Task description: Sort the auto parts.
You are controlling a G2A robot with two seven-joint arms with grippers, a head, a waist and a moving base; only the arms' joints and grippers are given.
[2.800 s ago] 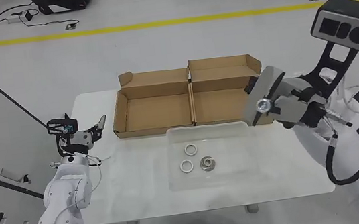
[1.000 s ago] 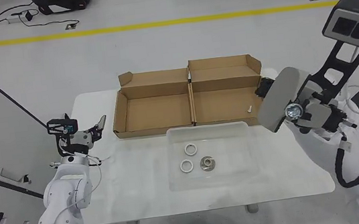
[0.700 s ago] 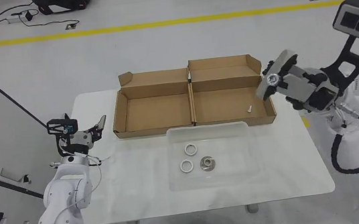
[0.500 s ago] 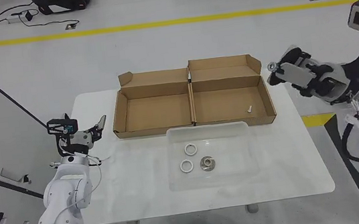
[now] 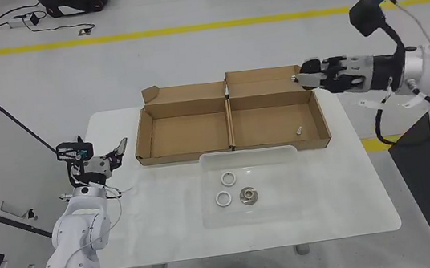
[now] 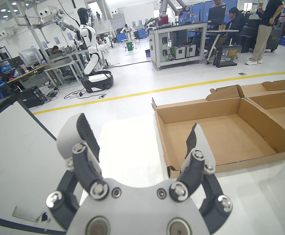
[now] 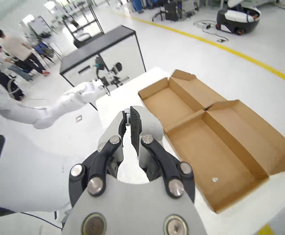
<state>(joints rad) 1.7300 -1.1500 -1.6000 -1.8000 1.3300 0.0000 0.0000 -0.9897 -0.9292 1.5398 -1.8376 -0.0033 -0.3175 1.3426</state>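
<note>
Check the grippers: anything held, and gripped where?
Right gripper pinches a small threaded metal part across its threads, near the jaw tips. Left gripper is open, holding nothing.

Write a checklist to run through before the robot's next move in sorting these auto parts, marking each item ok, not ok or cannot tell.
1. Grasp: the right gripper is shut on the small threaded part: ok.
2. Position: held part over the floor of the right cardboard box, past its rim: cannot tell; it hangs near the far corner.
3. Drop spot free: ok; one small piece lies by the near wall, the rest is bare.
4. Other arm: the left gripper is open, beside the left cardboard box: ok.
5. Is the clear tray emptied: not ok; two rings and a metal part lie in it.
</note>
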